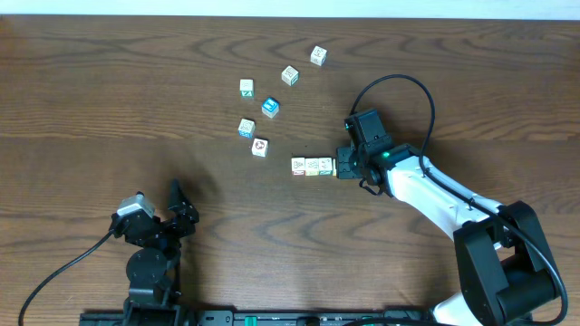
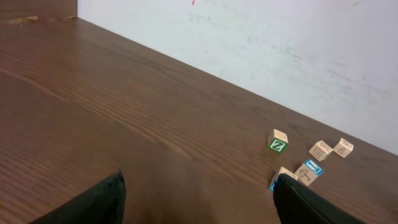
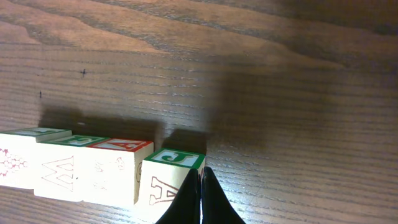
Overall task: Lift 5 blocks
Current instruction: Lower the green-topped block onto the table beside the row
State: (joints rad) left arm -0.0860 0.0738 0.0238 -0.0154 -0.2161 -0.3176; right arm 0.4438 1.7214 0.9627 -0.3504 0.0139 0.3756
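Row of four blocks (image 3: 112, 171) beside closed right jaws

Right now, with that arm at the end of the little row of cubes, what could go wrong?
The right arm's jaws are shut beside the end block, which looks slightly out of line with its row; a push might skew it. The blue-topped cube lies among the loose blocks and could be taken by mistake.
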